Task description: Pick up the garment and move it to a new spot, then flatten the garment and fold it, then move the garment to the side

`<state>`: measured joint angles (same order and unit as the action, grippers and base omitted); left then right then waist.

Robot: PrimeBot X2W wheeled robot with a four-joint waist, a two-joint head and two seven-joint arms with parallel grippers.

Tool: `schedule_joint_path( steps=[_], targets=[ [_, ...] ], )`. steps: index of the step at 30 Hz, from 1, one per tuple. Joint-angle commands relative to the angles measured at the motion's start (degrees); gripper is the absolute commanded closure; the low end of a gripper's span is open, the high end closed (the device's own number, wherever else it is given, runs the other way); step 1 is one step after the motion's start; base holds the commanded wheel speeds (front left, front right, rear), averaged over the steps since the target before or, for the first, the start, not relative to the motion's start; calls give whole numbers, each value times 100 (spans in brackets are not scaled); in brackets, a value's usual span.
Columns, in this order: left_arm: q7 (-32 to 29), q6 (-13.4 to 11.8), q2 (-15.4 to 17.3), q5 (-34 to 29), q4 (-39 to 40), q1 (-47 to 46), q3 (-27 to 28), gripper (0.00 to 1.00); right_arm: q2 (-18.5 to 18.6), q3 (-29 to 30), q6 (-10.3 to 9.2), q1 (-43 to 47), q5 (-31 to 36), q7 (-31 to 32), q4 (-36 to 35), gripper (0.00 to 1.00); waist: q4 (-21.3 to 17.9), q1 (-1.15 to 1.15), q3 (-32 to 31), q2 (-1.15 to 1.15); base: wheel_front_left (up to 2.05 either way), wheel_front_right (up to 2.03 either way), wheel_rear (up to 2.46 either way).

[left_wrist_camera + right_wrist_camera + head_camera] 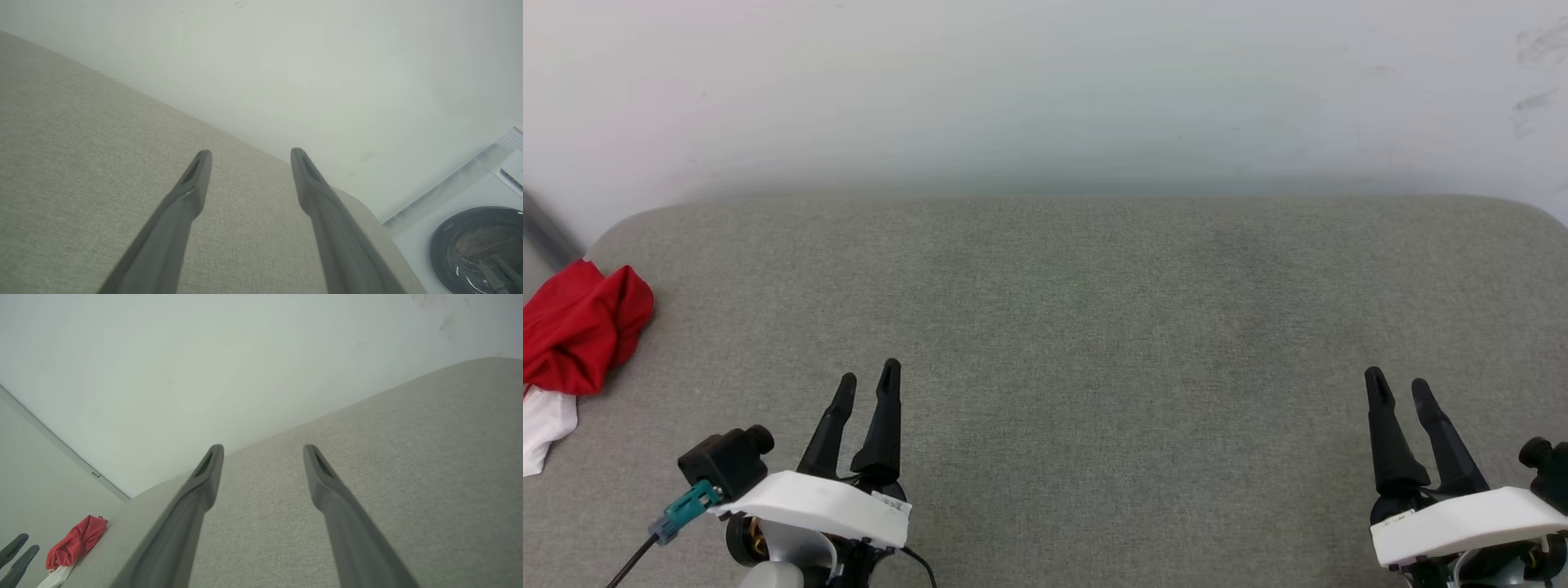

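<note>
The garment (576, 331) lies crumpled at the far left edge of the grey cushioned surface (1062, 327), mostly red with a white part hanging low at the edge. In the right wrist view the garment (75, 542) shows small at the lower left. My left gripper (870, 380) hovers open at the lower left, well to the right of the garment, with nothing between its fingers. At the lower right my right gripper (1398, 382) stands open and empty too. The left wrist view has the left gripper (250, 157) over bare fabric; the right gripper (263, 453) likewise.
A pale wall (1045, 90) rises behind the surface's rounded back edge. A white machine with a dark round door (474, 245) stands beyond the surface's end in the left wrist view. The other arm's fingertips (16, 551) peek in at the right wrist view's lower left.
</note>
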<state>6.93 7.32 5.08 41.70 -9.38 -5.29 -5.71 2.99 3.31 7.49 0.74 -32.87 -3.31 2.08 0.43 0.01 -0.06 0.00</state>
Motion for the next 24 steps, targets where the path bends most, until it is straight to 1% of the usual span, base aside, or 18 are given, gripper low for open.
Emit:
schedule_joint_path(
  steps=[1,15,24],
  targets=[
    [54,15,44,-174,75,-145,-49,0,-9,-1,1,17,201,29,-121,0,5,-1,3,0,0,0,0],
    [267,17,104,-1153,28,-154,-191,0,-11,-30,0,122,1190,210,-444,0,25,-1,6,0,0,0,0],
    [375,17,103,-1657,-37,-167,-199,0,-13,23,0,211,1640,316,-643,0,35,-1,3,0,0,0,0]
  ],
)
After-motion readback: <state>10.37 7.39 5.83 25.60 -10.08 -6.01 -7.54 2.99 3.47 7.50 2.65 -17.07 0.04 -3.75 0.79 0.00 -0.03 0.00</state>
